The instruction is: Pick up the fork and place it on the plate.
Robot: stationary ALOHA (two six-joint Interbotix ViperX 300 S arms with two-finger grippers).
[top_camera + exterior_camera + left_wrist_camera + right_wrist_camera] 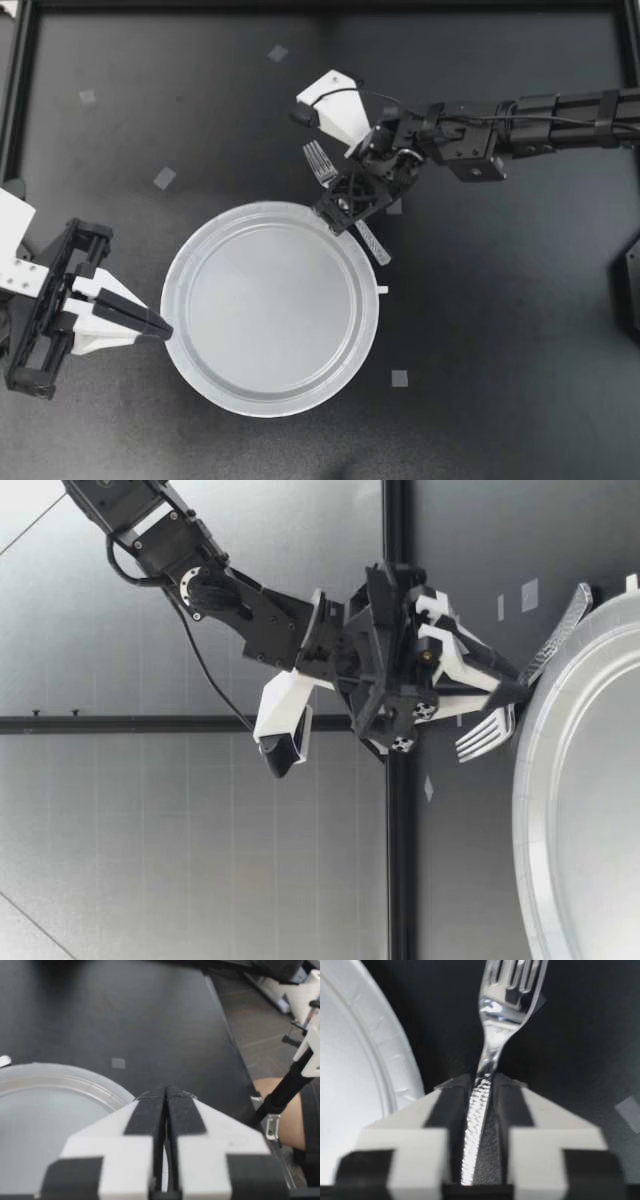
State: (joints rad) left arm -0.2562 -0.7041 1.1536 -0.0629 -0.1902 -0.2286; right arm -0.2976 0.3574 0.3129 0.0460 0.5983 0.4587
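Silvery fork (320, 163), not yet clamped between the closing fingers of my right pincer (338, 212), lies just outside the white plate's rim (200, 250) on the dark desk (500, 350), so letting go now would likely drop it off the plate; my left pincer (160, 328) is closed, empty.

White-fingered, black-padded left tool (163, 329)

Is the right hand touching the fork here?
Not touching yet. The right wrist view shows both fingers of my right hand still open around the fork handle, one on each side.
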